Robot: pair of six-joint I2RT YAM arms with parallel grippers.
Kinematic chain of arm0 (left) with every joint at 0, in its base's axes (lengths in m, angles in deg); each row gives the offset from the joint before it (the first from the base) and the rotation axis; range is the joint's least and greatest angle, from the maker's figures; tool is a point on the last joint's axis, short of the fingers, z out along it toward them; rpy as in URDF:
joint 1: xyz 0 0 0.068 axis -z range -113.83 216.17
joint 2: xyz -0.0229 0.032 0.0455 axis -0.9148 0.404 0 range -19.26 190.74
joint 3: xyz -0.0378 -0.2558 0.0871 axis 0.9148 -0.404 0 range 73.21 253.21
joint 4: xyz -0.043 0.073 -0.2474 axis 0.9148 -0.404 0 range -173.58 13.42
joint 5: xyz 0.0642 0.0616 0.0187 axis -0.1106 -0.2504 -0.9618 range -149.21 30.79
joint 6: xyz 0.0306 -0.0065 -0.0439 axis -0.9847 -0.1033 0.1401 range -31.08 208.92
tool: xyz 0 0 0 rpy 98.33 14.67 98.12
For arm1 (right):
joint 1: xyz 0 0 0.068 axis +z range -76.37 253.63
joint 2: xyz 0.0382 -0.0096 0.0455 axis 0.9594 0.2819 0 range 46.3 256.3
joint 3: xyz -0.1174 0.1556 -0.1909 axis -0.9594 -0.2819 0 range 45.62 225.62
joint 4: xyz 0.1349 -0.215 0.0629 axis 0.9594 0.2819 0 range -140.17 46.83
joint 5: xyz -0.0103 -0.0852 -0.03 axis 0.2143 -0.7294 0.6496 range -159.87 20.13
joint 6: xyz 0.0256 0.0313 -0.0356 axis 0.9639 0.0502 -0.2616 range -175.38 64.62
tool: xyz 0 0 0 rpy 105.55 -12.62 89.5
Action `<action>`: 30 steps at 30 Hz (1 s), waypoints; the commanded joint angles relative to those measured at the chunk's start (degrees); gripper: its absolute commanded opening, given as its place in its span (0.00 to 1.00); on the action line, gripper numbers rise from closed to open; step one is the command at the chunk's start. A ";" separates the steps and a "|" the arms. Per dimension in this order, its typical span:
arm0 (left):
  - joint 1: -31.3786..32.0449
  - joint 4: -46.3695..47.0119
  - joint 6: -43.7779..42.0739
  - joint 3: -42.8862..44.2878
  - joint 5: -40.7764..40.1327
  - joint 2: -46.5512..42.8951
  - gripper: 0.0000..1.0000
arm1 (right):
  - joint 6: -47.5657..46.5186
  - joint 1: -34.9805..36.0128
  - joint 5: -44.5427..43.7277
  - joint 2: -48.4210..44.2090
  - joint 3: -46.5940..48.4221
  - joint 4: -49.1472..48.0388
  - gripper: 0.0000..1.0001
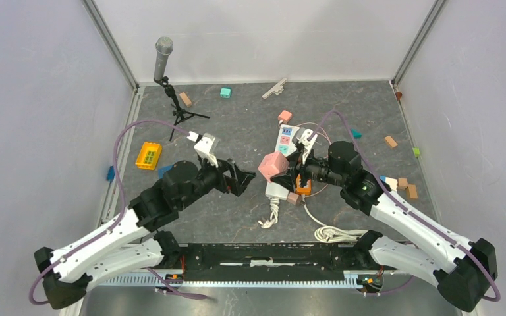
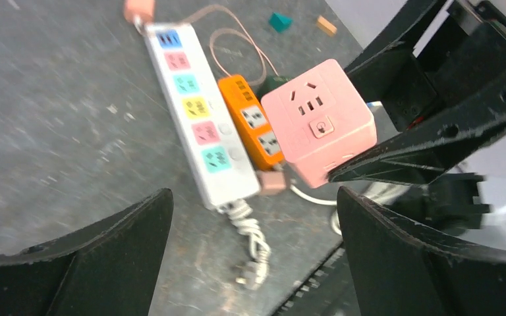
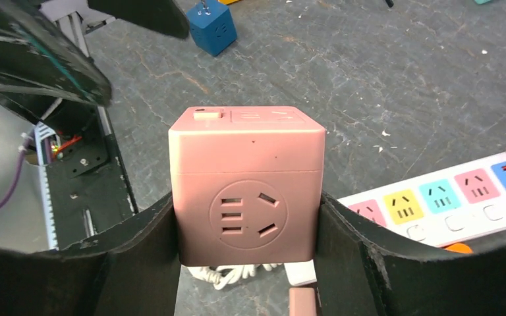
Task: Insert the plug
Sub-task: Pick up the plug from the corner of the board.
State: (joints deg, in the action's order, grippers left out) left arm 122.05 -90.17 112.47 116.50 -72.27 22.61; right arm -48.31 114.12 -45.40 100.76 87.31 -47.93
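Note:
My right gripper point(image 1: 288, 170) is shut on a pink cube socket point(image 1: 273, 166) and holds it above the table, sockets facing outward; its fingers clamp the cube's two sides in the right wrist view point(image 3: 247, 184). My left gripper point(image 1: 242, 179) is open and empty, just left of the cube, which also shows in the left wrist view point(image 2: 318, 122). A white power strip point(image 1: 283, 150) with coloured sockets lies under the cube beside an orange strip point(image 1: 303, 187). The white strip's bundled cable ends in a white plug point(image 2: 258, 268) lying on the table.
A microphone on a tripod point(image 1: 164, 58) stands at the back left. A yellow brick point(image 1: 149, 155), a blue cube point(image 3: 212, 29) and small blocks lie scattered around. A second coiled white cable point(image 1: 333, 232) lies near the front rail.

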 commanded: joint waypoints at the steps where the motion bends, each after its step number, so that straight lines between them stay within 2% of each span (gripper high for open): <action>1: -7.10 -2.42 19.03 4.11 18.43 6.62 1.00 | -8.02 0.11 0.57 -0.02 -0.34 -3.82 0.00; 8: -14.29 1.54 32.65 7.29 34.16 14.07 1.00 | -12.01 0.20 5.88 1.37 -1.39 -3.65 0.00; 14: -14.84 1.59 37.21 8.95 42.73 20.34 1.00 | -12.61 0.17 6.92 0.80 -1.90 -4.78 0.00; 25: -13.64 3.44 37.66 8.38 45.29 25.17 1.00 | -11.13 0.63 10.90 3.16 -0.74 -5.51 0.00; 28: -12.50 4.35 37.80 8.57 45.41 27.59 0.96 | -10.94 0.84 11.22 3.63 -0.70 -5.50 0.00; 30: -12.07 4.37 37.64 8.52 45.33 28.89 0.89 | -10.85 0.98 11.30 3.81 -0.82 -5.54 0.00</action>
State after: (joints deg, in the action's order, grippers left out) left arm 108.91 -88.33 148.38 123.41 -28.84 49.56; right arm -59.57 114.53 -35.72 104.43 85.19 -49.41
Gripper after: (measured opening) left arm 0.939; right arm 0.665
